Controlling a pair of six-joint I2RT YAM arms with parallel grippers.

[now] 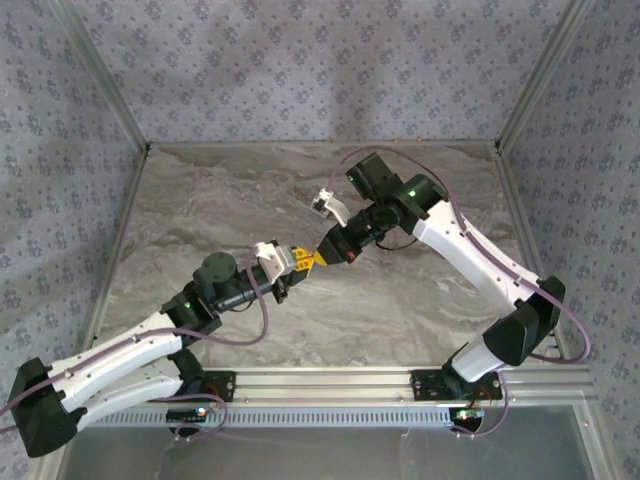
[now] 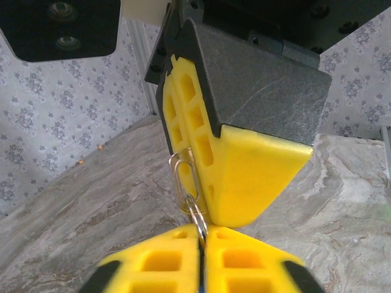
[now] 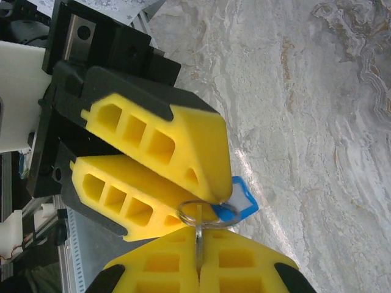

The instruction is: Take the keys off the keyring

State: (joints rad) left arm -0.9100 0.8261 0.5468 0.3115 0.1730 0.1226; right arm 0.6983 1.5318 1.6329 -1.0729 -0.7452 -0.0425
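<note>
Above the middle of the table, my left gripper (image 1: 299, 263) and right gripper (image 1: 319, 257) meet tip to tip. In the left wrist view my left gripper (image 2: 201, 237) is slightly open around the silver keyring (image 2: 197, 215), from which a pale wire loop of the keys (image 2: 183, 178) lies against a right finger (image 2: 256, 171). In the right wrist view my right gripper (image 3: 198, 245) is shut on a thin silvery key piece (image 3: 198, 229) that threads the keyring (image 3: 185, 211). The blue tag (image 3: 244, 202) sticks out beside the left fingers (image 3: 183, 140).
The marble-patterned table (image 1: 420, 300) lies well below both grippers. Patterned walls and metal frame posts (image 1: 118, 110) close in the left, back and right. An aluminium rail (image 1: 330, 385) with the arm bases runs along the near edge.
</note>
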